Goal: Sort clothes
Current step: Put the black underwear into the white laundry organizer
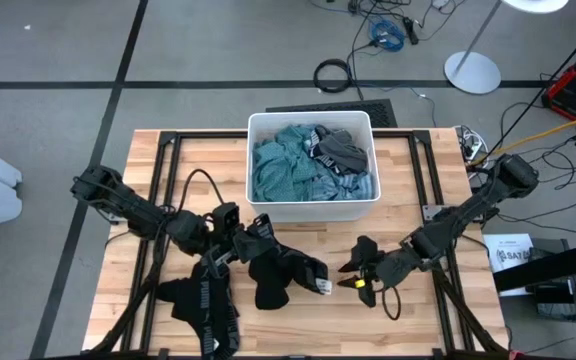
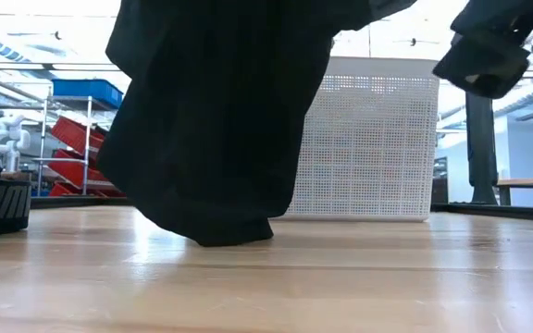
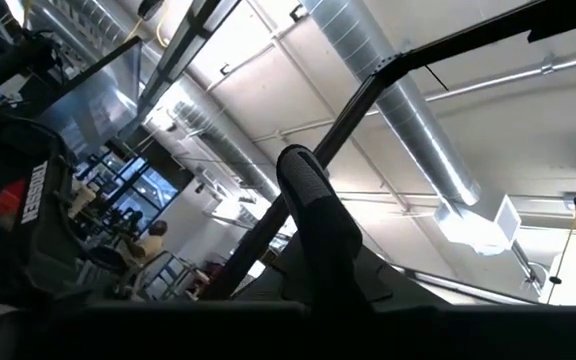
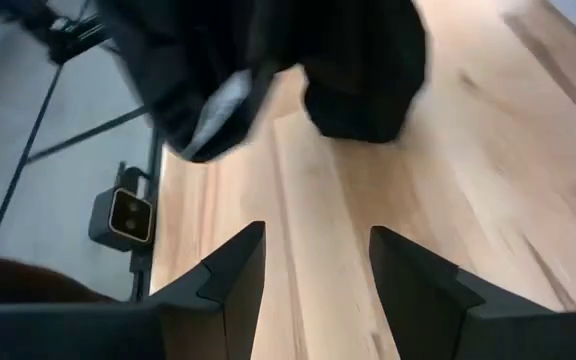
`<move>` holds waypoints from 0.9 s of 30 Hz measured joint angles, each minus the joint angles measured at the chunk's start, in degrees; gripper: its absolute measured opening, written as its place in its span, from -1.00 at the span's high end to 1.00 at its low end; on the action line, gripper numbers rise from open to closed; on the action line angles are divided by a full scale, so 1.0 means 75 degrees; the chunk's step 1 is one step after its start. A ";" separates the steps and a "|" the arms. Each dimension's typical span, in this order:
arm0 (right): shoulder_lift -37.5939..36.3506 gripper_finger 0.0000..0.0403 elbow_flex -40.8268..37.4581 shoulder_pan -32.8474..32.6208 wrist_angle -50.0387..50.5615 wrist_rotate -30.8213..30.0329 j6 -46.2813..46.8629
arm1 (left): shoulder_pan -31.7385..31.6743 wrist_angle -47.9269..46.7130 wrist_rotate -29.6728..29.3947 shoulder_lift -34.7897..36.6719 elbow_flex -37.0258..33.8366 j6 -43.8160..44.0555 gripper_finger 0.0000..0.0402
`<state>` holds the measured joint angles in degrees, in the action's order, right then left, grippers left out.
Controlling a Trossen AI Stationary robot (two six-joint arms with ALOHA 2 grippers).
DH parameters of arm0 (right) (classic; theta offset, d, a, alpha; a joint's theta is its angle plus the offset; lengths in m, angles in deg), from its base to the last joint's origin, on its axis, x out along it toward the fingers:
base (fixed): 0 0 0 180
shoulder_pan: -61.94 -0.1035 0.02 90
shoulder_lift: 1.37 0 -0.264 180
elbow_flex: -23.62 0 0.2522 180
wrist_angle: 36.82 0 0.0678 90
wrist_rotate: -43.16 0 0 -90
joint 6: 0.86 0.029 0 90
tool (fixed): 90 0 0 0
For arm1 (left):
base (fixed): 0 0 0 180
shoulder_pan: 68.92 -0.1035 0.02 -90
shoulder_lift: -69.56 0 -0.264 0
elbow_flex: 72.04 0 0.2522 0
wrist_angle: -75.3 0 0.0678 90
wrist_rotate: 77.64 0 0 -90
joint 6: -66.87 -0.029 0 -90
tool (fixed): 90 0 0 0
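Black garment [image 1: 278,272] hangs from the closed left gripper [image 1: 251,243], hem touching the counter [image 1: 438,320]; the right gripper [image 4: 313,262] gapes empty nearby. The high and low views show the bin [image 1: 310,205].

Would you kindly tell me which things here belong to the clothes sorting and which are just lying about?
Job: black garment held by left gripper; clothes in the white bin; black Puma garment.
Lying about: floor cables; lamp base.

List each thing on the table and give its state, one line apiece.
White bin: upright, filled with clothes.
Teal garment: crumpled in the bin.
Black garment: held up by the left gripper, hem touching the table.
Right gripper: jaws open, empty.
Second black garment: lying at the table's front edge.
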<state>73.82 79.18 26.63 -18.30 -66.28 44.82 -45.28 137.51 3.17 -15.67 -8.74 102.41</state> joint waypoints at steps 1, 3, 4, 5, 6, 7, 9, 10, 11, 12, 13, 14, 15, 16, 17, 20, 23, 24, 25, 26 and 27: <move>0.0120 0.16 0.0000 0.0023 -0.0221 0.0034 -0.0287 | 0.0000 0.0000 0.0000 0.0000 0.0000 0.0002 0.95; 0.0332 0.16 0.0003 0.0109 -0.0682 0.0299 -0.0892 | 0.0000 0.0003 0.0000 0.0000 0.0000 0.0002 0.95; 0.0402 0.16 0.0001 0.0134 -0.0895 0.0519 -0.0969 | 0.0000 0.0001 0.0000 0.0000 0.0000 0.0002 0.95; 0.0471 0.16 0.0000 0.0154 -0.1155 0.0734 -0.0936 | 0.0000 0.0003 0.0000 0.0000 0.0000 0.0002 0.95; 0.0541 0.16 0.0004 0.0157 -0.1454 0.0808 -0.0925 | 0.0000 0.0003 -0.0001 0.0000 0.0000 0.0002 0.95; 0.0594 0.16 0.0009 0.0144 -0.1641 0.0791 -0.0994 | 0.0000 0.0000 -0.0003 0.0000 0.0000 0.0002 0.95; 0.0712 0.16 0.0006 0.0063 -0.1812 0.0730 -0.1276 | -0.0006 0.0003 -0.0032 -0.0003 0.0000 -0.0015 0.95; 0.0762 0.16 0.0006 0.0042 -0.1858 0.0659 -0.1384 | -0.0006 0.0003 -0.0071 -0.0003 0.0000 -0.0042 0.95; 0.0799 0.16 0.0006 0.0029 -0.1854 0.0546 -0.1426 | -0.0015 0.0003 -0.0087 -0.0003 0.0000 -0.0043 0.95; 0.0838 0.16 0.0006 0.0030 -0.1868 0.0428 -0.1427 | -0.0036 0.0003 -0.0106 -0.0003 0.0000 -0.0043 0.95; 0.0873 0.16 0.0006 0.0042 -0.1870 0.0356 -0.1418 | -0.0047 0.0003 -0.0116 -0.0003 0.0000 -0.0040 0.95; 0.0908 0.16 0.0006 0.0053 -0.1855 0.0280 -0.1432 | -0.0050 0.0003 -0.0122 -0.0003 0.0000 -0.0039 0.95; 0.0949 0.16 0.0006 0.0063 -0.1870 0.0153 -0.1453 | -0.0050 0.0003 -0.0127 -0.0003 0.0000 -0.0042 0.95; 0.0974 0.16 0.0006 0.0073 -0.1898 0.0031 -0.1487 | -0.0055 0.0003 -0.0146 -0.0003 0.0000 -0.0045 0.95; 0.0977 0.16 0.0006 0.0085 -0.1903 -0.0061 -0.1529 | -0.0063 0.0003 -0.0203 -0.0003 0.0000 -0.0045 0.95; 0.0983 0.16 0.0006 0.0159 -0.2148 -0.0205 -0.1650 | -0.0107 -0.0005 -0.0264 -0.0003 0.0000 -0.0033 0.95; 0.0989 0.16 0.0006 0.0269 -0.2518 -0.0220 -0.1809 | -0.0174 -0.0062 -0.0337 -0.0003 0.0000 -0.0019 0.95; 0.0989 0.16 0.0006 0.0295 -0.2583 -0.0223 -0.1834 | -0.0204 -0.0073 -0.0376 -0.0003 0.0000 -0.0045 0.95; 0.0989 0.16 0.0006 0.0322 -0.2649 -0.0218 -0.1846 | -0.0223 -0.0081 -0.0381 -0.0004 0.0000 -0.0045 0.95; 0.0989 0.16 0.0006 0.0358 -0.2670 -0.0213 -0.1849 | -0.0255 -0.0082 -0.0382 -0.0003 0.0000 -0.0043 0.95; 0.0989 0.16 0.0006 0.0386 -0.2676 -0.0216 -0.1846 | -0.0292 -0.0082 -0.0380 -0.0006 0.0000 -0.0041 0.95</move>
<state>81.24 79.23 29.53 -38.37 -67.90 30.97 -47.47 136.89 0.32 -15.72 -8.74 102.10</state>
